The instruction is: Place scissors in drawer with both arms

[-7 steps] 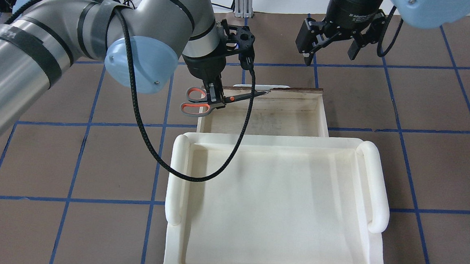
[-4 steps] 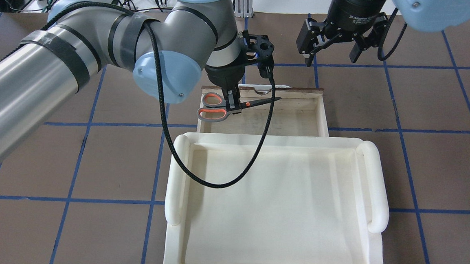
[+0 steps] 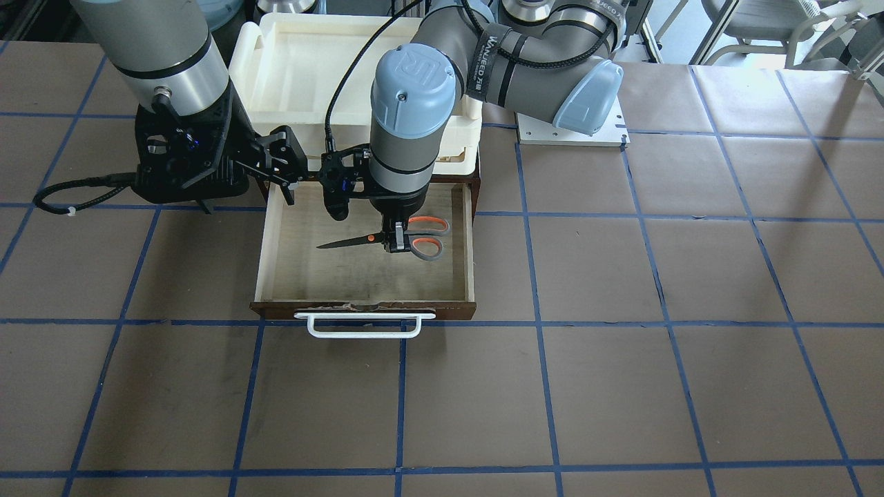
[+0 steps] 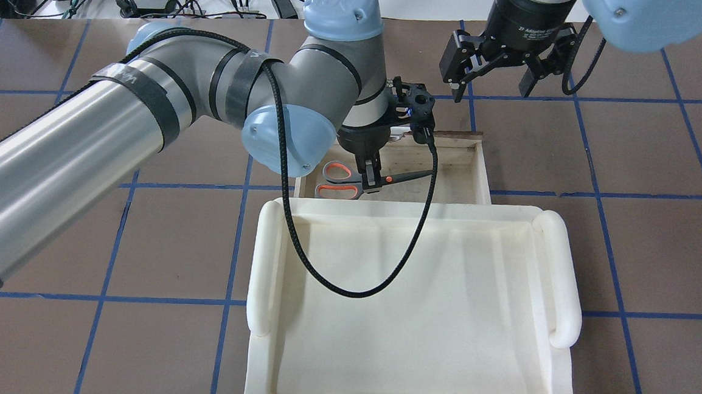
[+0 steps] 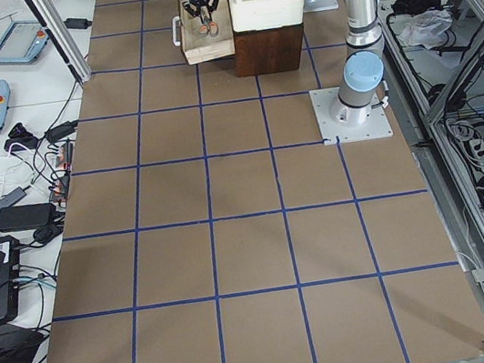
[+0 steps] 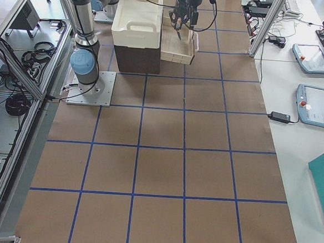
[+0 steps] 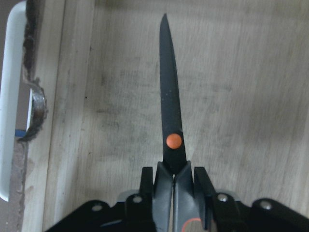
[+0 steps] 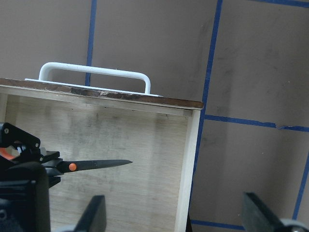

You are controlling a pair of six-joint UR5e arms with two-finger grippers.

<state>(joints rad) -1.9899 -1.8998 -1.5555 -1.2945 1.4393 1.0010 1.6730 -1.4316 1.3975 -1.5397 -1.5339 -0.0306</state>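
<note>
The scissors [image 4: 410, 176], grey handles lined orange, lie level in my left gripper [image 4: 371, 186], which is shut on them just behind the orange pivot [image 7: 174, 140]. They are inside the open drawer [image 4: 484, 168], low over its pale plywood floor [image 3: 331, 276]; I cannot tell whether they touch it. The blades [image 7: 170, 96] are closed. The handles [image 3: 428, 238] are towards the robot's left. My right gripper [image 4: 492, 84] is open and empty, above the table beyond the drawer's right corner, and its fingers [image 8: 94, 215] frame the right wrist view.
A cream-white plastic tray [image 4: 565, 277] sits on the cabinet above the drawer's back. The drawer's white bar handle [image 3: 364, 324] faces away from the robot. My left arm's black cable [image 4: 345, 291] hangs over the tray.
My left arm has carried the scissors right and nearer the robot, from over the drawer's left rim to low inside the drawer. The right gripper has barely moved.
</note>
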